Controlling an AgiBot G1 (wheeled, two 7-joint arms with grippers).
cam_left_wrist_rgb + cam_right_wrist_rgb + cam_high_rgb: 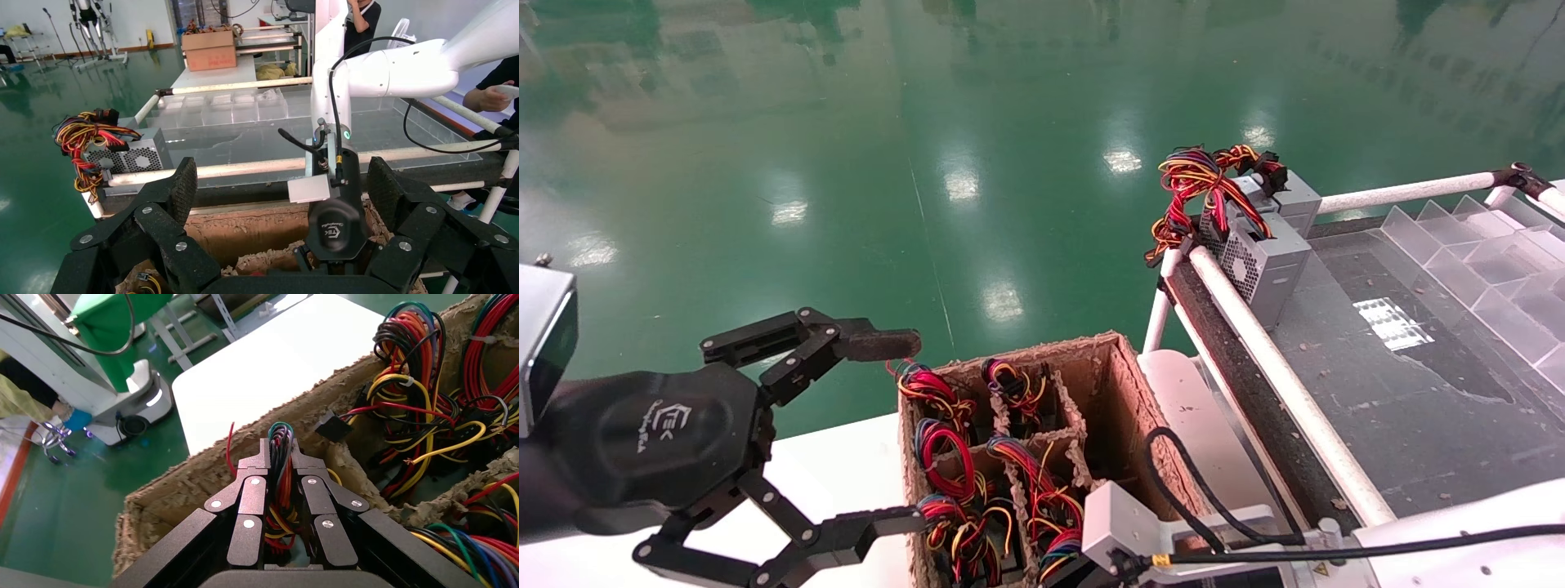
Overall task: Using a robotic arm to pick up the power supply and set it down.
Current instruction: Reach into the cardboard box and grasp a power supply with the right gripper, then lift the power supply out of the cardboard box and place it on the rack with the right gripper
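right end effector [280,454] clamped on wire bundle [281,478], unseen from head view

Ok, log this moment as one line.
right gripper: shut on wire bundle, inside cardboard box | left gripper: open, beside box | power supply body: visible on conveyor's edge

Two grey power supply units [1267,237] are seen on the conveyor's edge, one behind the other. One brown pulp tray [1120,384] is counted, and six wire bundles [944,461] are seen in its compartments in the head view. Two black grippers are counted: the left gripper [891,433] and the right gripper [280,454]. One cardboard box is seen far off.
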